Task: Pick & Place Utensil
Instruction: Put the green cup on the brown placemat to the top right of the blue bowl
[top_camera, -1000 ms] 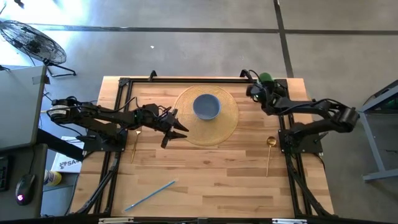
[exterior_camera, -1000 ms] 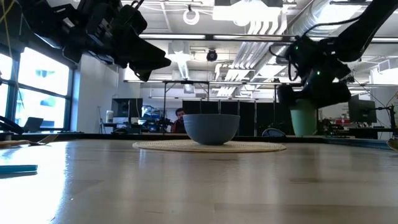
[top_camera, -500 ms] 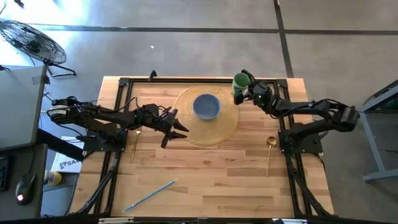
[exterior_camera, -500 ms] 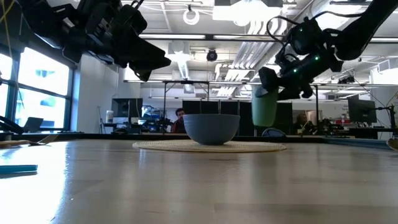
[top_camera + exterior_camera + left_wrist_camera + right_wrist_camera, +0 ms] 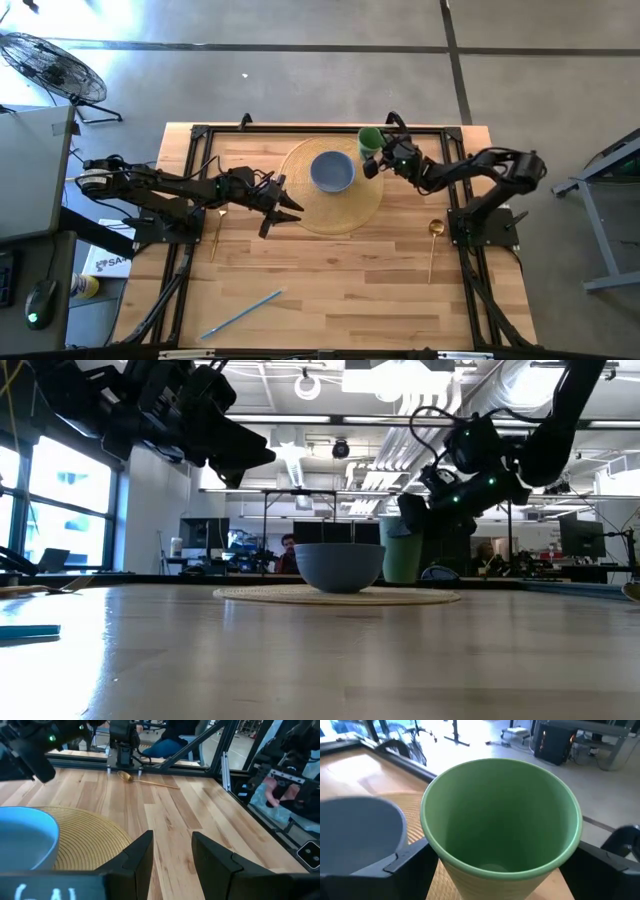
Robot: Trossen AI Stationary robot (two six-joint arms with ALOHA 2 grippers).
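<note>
One green cup [image 5: 369, 137] sits clamped in right hand [image 5: 382, 153].

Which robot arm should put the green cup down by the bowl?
The right one, most likely. Its end effector already holds the green cup at the woven mat's edge, just beside the blue bowl. The left end effector is open and empty, across the mat from the cup.

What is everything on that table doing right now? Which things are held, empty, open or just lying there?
Green cup: upright, empty, gripped by the right gripper, beside the bowl.
Blue bowl: upright on the woven placemat.
Left gripper: open, holding nothing, at the placemat's edge.
Gold spoon: lying flat on the table, untouched.
Gold utensil: lying under the left arm.
Blue straw: lying at the near edge.
</note>
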